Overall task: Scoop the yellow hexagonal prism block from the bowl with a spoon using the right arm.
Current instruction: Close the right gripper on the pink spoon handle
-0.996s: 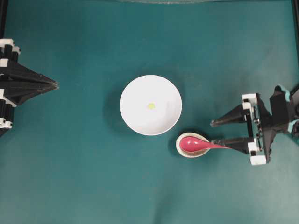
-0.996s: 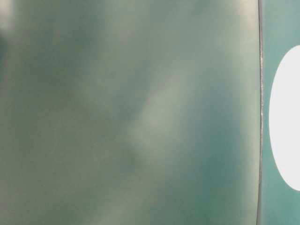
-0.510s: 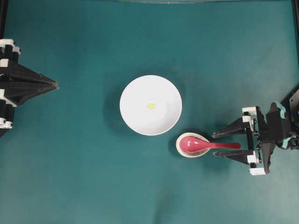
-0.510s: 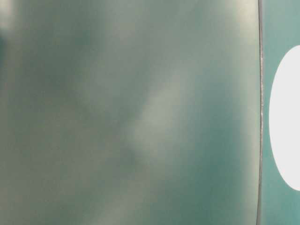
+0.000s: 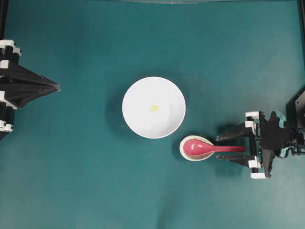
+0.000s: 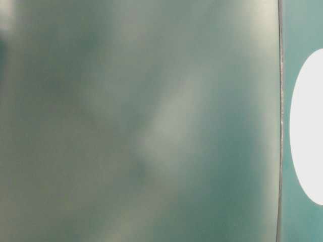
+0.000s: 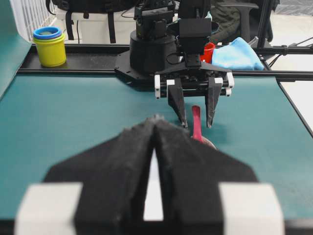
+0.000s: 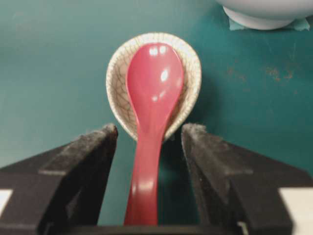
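Observation:
The tiny yellow block (image 5: 154, 108) lies in the middle of the white bowl (image 5: 138, 93). The pink-red spoon (image 5: 205, 147) rests with its scoop in the speckled spoon rest (image 5: 183, 151), handle pointing right. My right gripper (image 5: 218, 148) is open, its two fingers on either side of the handle without touching it. The right wrist view shows the spoon (image 8: 151, 93), the rest (image 8: 116, 83), the open gripper (image 8: 150, 128) and the bowl's base (image 8: 264, 12). My left gripper (image 5: 57, 87) is shut and empty at the far left, as the left wrist view (image 7: 155, 120) also shows.
Beyond the table's far edge in the left wrist view stand stacked yellow and blue cups (image 7: 49, 46) and a blue cloth (image 7: 237, 54). The table-level view is a blur, with only the bowl's white side (image 6: 308, 126) showing at the right.
My right gripper has shifted toward the front of the table and come down, so the spoon's handle now lies between its fingers. The spoon, bowl and left arm have not moved.

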Available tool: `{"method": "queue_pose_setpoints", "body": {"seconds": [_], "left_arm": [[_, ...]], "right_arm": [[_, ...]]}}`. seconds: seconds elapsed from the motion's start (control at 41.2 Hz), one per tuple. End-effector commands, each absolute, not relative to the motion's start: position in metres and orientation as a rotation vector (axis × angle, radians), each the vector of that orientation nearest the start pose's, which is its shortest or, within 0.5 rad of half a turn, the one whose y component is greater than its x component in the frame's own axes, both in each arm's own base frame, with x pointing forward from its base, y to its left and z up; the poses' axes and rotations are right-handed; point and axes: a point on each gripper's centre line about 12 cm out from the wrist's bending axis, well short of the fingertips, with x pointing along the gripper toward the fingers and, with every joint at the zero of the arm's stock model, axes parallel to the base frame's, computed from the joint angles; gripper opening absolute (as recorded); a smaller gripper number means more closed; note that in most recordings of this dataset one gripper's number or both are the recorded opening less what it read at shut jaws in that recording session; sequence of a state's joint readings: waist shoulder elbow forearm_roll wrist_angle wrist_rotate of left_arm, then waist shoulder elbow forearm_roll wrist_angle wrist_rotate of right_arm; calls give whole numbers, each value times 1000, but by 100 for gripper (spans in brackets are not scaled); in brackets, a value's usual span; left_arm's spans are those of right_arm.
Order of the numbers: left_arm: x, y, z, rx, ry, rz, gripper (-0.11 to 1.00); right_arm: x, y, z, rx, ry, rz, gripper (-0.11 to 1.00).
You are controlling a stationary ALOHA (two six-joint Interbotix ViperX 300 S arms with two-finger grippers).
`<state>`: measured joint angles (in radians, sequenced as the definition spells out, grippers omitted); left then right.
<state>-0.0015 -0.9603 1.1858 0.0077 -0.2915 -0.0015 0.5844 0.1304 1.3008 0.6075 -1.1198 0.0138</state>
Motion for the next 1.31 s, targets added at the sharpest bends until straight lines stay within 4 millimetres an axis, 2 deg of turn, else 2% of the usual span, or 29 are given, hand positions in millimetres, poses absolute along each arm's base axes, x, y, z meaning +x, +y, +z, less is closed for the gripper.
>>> {"method": "queue_pose_setpoints", "body": {"seconds": [0.0,0.316,1.288], "left_arm": [[202,-1,299,7,-94,-6,5],[202,-1,298,4,-91,-6,5],[202,-1,297,4,-84,-6,5]], "right_arm": [[230,80,84,101,313,-3,60],[225,80,81,114,335,1,60],[226,81,79,111,334,-1,54]]}}
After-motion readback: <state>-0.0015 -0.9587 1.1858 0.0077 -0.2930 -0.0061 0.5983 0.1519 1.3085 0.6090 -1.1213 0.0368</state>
